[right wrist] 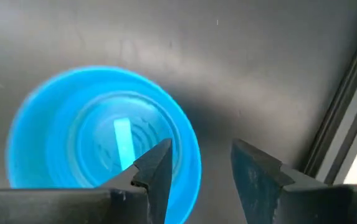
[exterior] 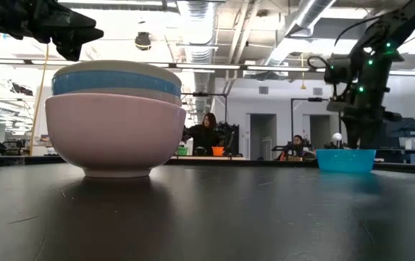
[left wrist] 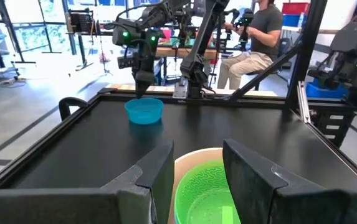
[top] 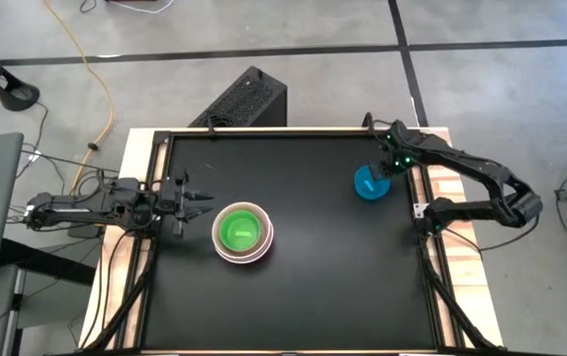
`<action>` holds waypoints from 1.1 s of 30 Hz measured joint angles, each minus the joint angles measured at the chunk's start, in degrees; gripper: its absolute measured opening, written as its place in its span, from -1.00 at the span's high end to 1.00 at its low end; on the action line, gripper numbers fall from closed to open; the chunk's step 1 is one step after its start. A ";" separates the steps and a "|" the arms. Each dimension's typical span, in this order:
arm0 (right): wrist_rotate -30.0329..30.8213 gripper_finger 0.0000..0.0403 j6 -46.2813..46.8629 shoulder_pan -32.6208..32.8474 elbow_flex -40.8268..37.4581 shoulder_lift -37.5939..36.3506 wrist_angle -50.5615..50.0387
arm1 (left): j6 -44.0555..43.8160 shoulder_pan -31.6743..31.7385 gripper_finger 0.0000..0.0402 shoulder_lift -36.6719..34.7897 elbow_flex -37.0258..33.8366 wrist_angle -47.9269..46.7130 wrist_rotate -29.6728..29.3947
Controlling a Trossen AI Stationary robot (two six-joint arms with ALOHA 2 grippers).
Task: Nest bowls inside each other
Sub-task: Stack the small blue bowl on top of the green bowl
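A stack of nested bowls [top: 241,233] stands left of the table's middle. Its pink outer bowl [exterior: 113,134] rests on the black table, with a blue and a cream rim above it and a green bowl [left wrist: 204,190] innermost. A small light blue bowl [top: 369,184] stands alone near the far right. My right gripper [right wrist: 200,168] hangs open just over this bowl's [right wrist: 103,140] right rim, pointing steeply down, one finger over the inside and one outside. My left gripper [top: 207,203] stands open and level, above table height, just left of the stack.
A raised frame rail [top: 424,213] runs along the table's right edge, close to the small bowl. A black box [top: 247,99] stands on the floor beyond the far edge. People [exterior: 206,134] sit in the room behind. Bare black table [top: 313,297] lies between and in front of the bowls.
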 joint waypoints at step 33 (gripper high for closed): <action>-13.80 0.99 8.20 7.23 8.59 0.25 13.69 | -1.39 0.01 0.38 0.00 0.00 -1.97 0.50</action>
